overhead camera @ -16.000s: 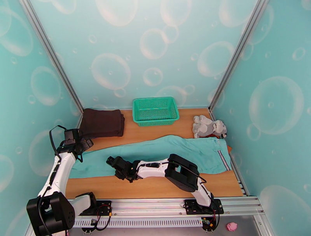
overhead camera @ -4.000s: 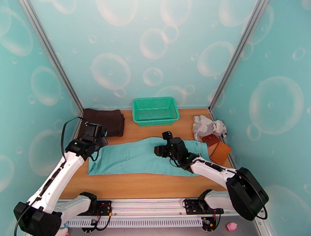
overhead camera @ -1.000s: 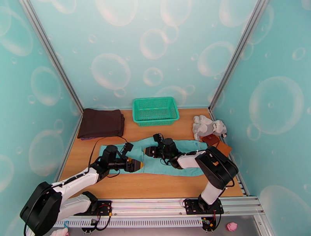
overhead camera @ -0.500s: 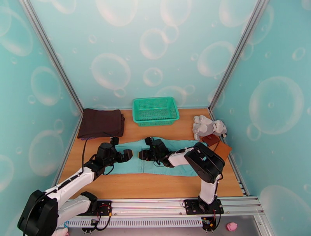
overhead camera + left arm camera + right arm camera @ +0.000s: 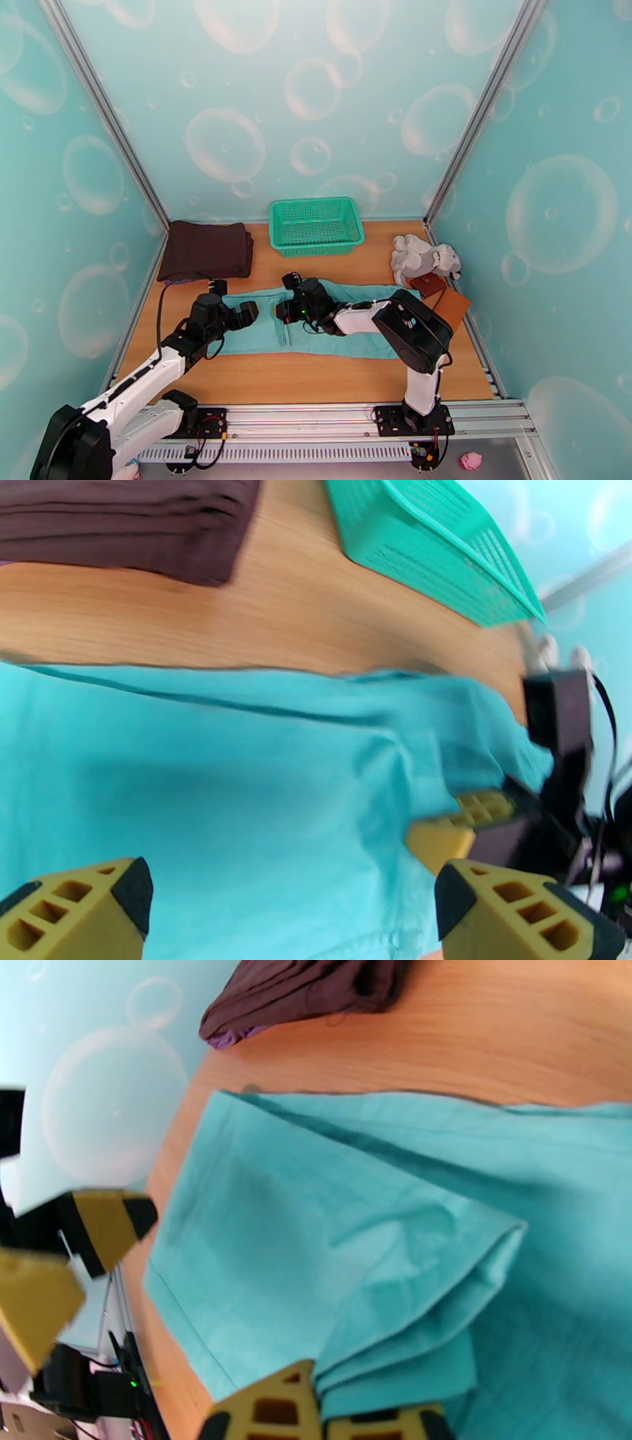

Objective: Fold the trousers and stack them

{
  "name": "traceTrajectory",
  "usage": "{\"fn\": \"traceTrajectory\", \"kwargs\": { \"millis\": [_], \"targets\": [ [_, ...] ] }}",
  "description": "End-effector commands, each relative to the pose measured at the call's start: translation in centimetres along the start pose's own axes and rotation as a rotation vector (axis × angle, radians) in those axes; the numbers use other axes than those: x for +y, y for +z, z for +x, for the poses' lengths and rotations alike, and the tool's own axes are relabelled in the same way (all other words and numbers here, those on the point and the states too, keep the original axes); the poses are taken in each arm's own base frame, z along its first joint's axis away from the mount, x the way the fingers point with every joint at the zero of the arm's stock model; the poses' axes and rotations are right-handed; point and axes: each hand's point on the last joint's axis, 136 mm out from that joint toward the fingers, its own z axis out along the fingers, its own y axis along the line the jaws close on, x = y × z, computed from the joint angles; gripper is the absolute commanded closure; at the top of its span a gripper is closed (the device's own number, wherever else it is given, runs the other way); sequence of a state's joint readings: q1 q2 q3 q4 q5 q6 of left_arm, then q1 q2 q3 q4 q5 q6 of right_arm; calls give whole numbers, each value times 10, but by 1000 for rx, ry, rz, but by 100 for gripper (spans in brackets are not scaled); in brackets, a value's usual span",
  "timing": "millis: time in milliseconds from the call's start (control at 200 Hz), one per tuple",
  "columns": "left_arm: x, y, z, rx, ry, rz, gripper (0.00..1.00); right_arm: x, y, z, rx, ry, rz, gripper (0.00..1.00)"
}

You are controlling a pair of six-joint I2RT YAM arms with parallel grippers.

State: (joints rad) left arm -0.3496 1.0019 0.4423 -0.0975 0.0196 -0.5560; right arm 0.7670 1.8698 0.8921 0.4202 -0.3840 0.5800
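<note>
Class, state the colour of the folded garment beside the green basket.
Dark brown; the folded garment shows best in the top external view.

Left gripper (image 5: 246,313) spread wide, right gripper (image 5: 282,313) pinched on the trousers (image 5: 340,344), both arms reaching inward

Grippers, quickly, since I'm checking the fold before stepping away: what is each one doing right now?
Left gripper: open, holding nothing, over the trousers.
Right gripper: shut on a fold of the trousers.
</note>
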Motion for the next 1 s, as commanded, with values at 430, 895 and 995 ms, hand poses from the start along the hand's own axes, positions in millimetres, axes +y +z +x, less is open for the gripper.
{"fn": "traceTrajectory", "kwargs": {
  "millis": [430, 895, 995],
  "targets": [
    [75, 8, -20, -10, -172, -180, 1, -47, -50, -25, -143, -136, 312, 50],
    [127, -41, -40, -132, -196, -476, 1, -12, -141, -71, -476, -296, 249, 1],
    [140, -41, -32, -114, -278, -480, 1, -15, -140, -67, -429, -266, 268, 1]
  ]
}}
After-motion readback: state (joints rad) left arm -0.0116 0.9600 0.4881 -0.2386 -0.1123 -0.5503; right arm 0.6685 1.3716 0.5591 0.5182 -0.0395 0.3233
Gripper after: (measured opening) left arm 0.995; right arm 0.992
